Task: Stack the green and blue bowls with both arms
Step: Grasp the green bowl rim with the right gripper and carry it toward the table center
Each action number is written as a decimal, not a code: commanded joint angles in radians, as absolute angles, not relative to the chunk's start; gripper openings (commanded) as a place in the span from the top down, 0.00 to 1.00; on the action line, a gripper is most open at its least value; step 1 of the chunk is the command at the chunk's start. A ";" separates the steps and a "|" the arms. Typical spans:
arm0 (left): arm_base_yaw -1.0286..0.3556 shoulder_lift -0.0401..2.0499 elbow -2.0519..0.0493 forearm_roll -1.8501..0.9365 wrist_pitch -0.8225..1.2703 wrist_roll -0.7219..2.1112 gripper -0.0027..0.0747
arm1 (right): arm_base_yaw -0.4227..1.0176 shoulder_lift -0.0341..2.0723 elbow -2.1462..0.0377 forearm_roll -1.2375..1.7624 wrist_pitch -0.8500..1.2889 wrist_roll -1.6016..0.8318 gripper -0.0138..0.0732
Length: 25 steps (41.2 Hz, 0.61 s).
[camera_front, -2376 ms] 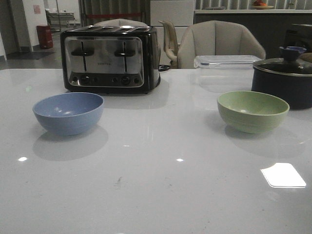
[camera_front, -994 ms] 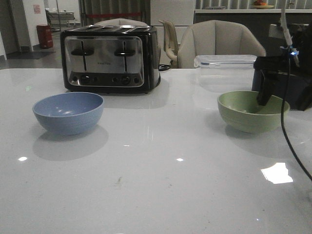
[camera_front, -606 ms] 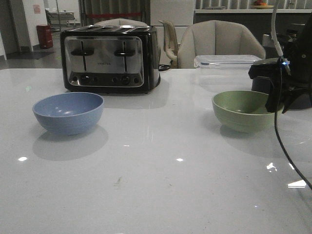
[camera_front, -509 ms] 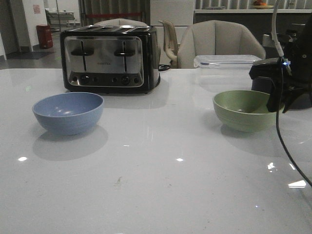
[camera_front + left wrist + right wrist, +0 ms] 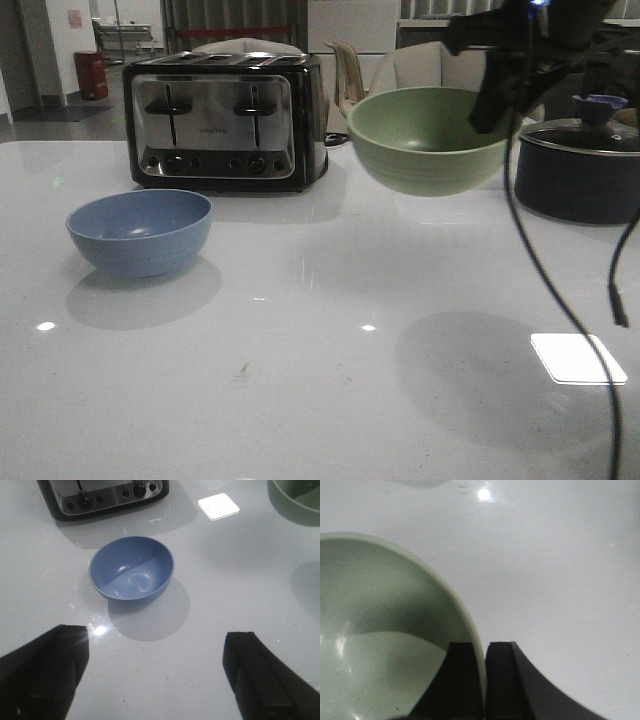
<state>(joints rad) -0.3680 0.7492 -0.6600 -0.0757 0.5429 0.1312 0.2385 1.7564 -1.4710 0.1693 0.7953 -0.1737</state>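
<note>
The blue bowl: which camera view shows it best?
The left wrist view: the blue bowl is seen from above, rim and inside unobstructed. The front view shows it from the side, whole. The right wrist view does not show it.

Open desk (image 5: 300, 400) across the whole near half; we see nothing standing there, only light glare and shadows. Blue bowl (image 5: 139, 231) sits alone at left, bare surface all round it, air above it unoccupied. Toaster (image 5: 227, 120) blocks the far side just behind it. Dark lidded pot (image 5: 580, 165) closes off the far right. Green bowl (image 5: 430, 138) hangs clear of the desk at centre-right, pinched at its rim by the right pincer (image 5: 484, 680); a loose black cable (image 5: 545, 290) trails down beneath. Left pincer (image 5: 155, 675) hovers spread wide, short of the blue bowl, with nothing between.
</note>
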 commanded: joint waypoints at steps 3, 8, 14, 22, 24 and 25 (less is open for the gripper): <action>-0.376 0.749 -0.688 -0.085 0.462 0.129 0.19 | 0.347 1.731 -1.502 0.179 0.777 -0.190 0.80; -0.376 0.749 -0.688 -0.085 0.462 0.129 0.19 | 0.420 1.779 -1.502 0.181 0.782 -0.190 0.80; -0.376 0.749 -0.688 -0.085 0.462 0.129 0.19 | 0.465 1.848 -1.502 0.195 0.799 -0.190 0.80; -0.376 0.749 -0.688 -0.085 0.462 0.129 0.19 | 0.475 1.905 -1.502 0.196 0.788 -0.190 0.75; -0.376 0.749 -0.688 -0.085 0.462 0.129 0.19 | 0.475 1.913 -1.502 0.196 0.797 -0.190 0.67; -0.376 0.749 -0.688 -0.085 0.462 0.129 0.19 | 0.475 1.914 -1.502 0.196 0.800 -0.190 0.62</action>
